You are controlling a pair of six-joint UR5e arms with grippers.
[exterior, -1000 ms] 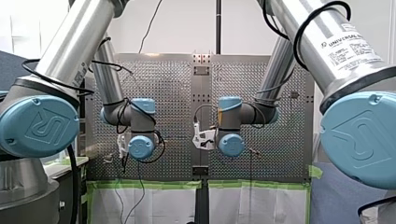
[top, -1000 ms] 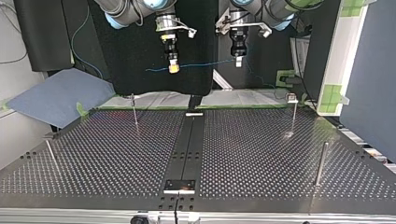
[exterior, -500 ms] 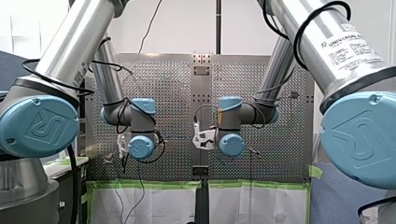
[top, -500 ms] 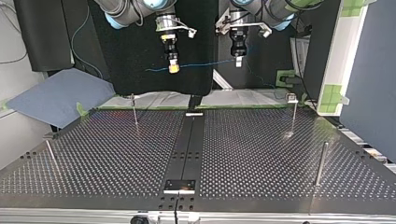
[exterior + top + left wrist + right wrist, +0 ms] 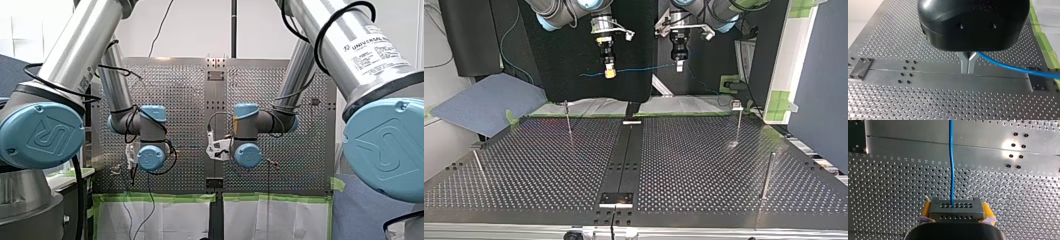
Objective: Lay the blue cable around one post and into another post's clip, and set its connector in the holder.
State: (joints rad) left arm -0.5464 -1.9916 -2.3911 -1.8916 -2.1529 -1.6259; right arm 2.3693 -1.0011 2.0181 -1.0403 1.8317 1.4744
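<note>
Connector [image 5: 956,212] fills right gripper's [image 5: 956,203] fingers [image 5: 987,210], blue cable [image 5: 1008,66] threads left gripper's [image 5: 968,71].

A blue cable [image 5: 644,68] stretches between my right end effector [image 5: 609,73] and my left end effector [image 5: 679,66].

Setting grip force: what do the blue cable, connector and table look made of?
The blue cable: smooth, slightly glossy jacket, likely plastic. The connector: matte dark grey, probably moulded plastic, rows of holes. The table: bare perforated metal, showing glare.
</note>
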